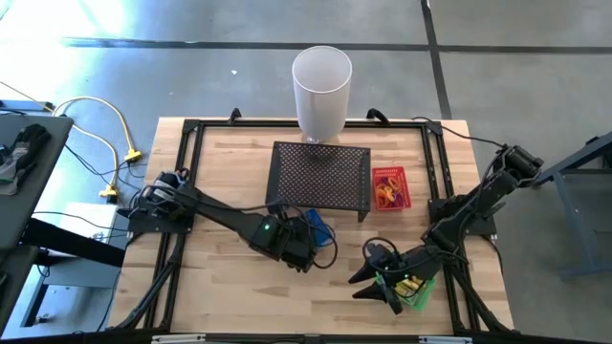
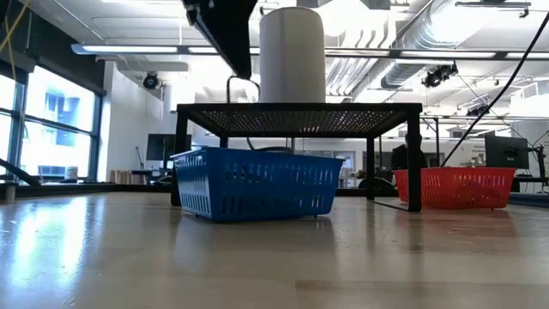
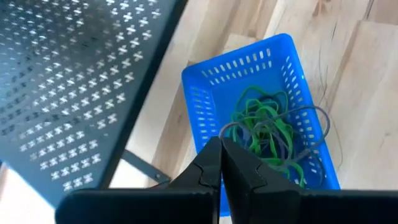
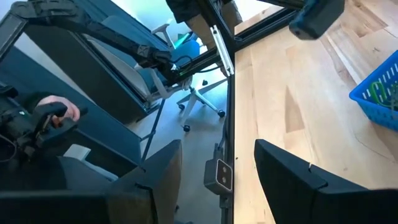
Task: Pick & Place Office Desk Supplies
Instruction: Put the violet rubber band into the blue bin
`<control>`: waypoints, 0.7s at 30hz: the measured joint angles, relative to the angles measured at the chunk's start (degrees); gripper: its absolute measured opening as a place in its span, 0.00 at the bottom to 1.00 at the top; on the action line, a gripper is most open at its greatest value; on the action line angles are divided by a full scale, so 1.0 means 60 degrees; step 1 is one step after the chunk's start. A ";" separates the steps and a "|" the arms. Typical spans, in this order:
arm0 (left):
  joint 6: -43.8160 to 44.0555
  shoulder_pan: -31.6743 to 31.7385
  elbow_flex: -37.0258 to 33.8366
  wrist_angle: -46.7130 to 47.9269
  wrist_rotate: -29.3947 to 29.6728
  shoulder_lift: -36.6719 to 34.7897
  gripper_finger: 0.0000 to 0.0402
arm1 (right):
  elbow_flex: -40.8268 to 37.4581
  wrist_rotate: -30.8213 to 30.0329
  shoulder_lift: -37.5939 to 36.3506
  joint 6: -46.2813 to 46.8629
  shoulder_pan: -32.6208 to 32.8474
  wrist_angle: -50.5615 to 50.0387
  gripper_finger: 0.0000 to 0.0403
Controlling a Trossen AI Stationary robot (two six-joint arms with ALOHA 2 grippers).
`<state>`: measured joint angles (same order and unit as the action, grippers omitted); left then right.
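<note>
A blue basket [image 3: 249,74] on the table holds a tangle of green, purple and grey bands [image 3: 267,134]. My left gripper [image 3: 221,146] is shut and hangs above the basket's near end, pointing slantwise down; in the low view it stays well above the basket [image 2: 257,182]. My right gripper [image 1: 373,290] stands open, roughly level, beside a green basket [image 1: 418,291] holding yellow pieces [image 1: 406,284]. Nothing lies between its fingers [image 4: 292,180].
The black mesh stand [image 1: 320,179] spans the table's middle, with the white cylinder [image 1: 321,86] behind it. A red basket [image 1: 390,187] with orange items sits to the stand's right. Beyond the table's near edge, a person's hand [image 4: 56,112] holds a controller.
</note>
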<state>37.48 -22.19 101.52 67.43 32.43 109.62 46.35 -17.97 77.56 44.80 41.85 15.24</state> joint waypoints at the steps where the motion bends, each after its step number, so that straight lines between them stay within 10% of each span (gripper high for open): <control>1: -0.0038 0.0000 -0.0127 -0.0166 0.0000 0.0000 0.00 | 0.0000 -0.0010 0.0000 0.0000 0.0000 -0.0028 0.47; 21: -0.0812 0.0334 -0.1972 -0.2469 -0.0888 -0.0007 0.00 | 0.0000 -0.0124 0.0000 0.0000 0.0000 -0.0189 0.47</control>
<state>32.60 -20.19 89.69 52.61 27.10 109.58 46.35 -18.72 77.56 44.80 41.85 14.11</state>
